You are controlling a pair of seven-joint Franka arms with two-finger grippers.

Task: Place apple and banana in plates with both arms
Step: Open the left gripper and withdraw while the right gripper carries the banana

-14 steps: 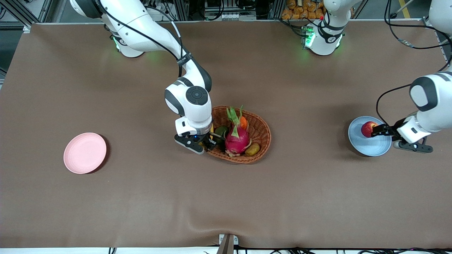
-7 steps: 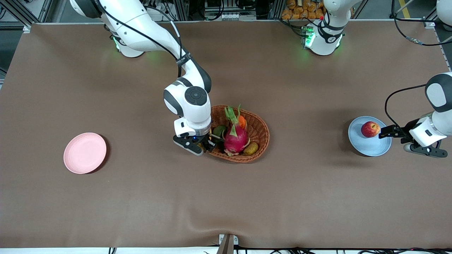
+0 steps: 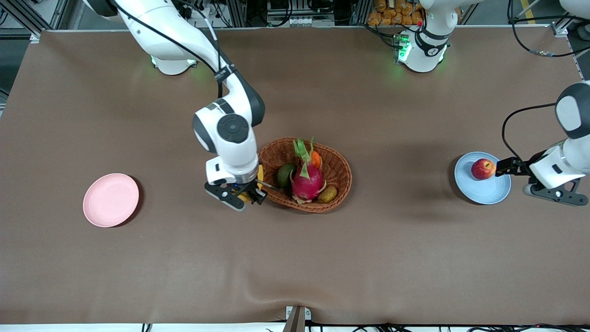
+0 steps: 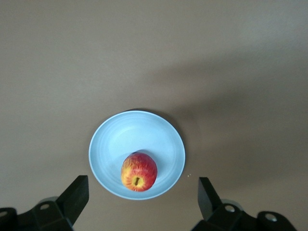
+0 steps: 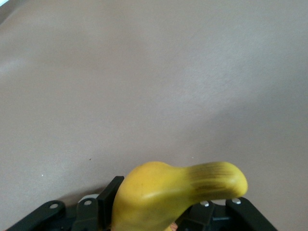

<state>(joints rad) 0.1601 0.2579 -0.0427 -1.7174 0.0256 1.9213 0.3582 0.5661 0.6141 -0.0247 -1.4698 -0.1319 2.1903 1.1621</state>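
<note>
The red apple (image 3: 482, 168) lies in the light blue plate (image 3: 479, 193) at the left arm's end of the table. It also shows in the left wrist view (image 4: 138, 172), resting in the plate (image 4: 130, 132). My left gripper (image 3: 503, 167) is open and empty beside the apple, clear of it; in its wrist view (image 4: 142, 187) the fingers stand wide apart. My right gripper (image 3: 249, 193) is shut on the yellow banana (image 3: 259, 174) over the table just outside the basket's rim. The banana (image 5: 173, 197) shows in the lower middle of its wrist view. The pale pink plate (image 3: 110, 199) is empty.
The brown wicker basket (image 3: 341, 161) stands mid-table with a magenta dragon fruit (image 3: 306, 182), a small orange fruit (image 3: 316, 159), a green fruit (image 3: 285, 174) and a brownish one (image 3: 327, 194). Bare brown cloth lies between the basket and each plate.
My right gripper has carried the banana out of the basket toward the pink plate's side. My left gripper has let go of the apple and drawn back from it.
</note>
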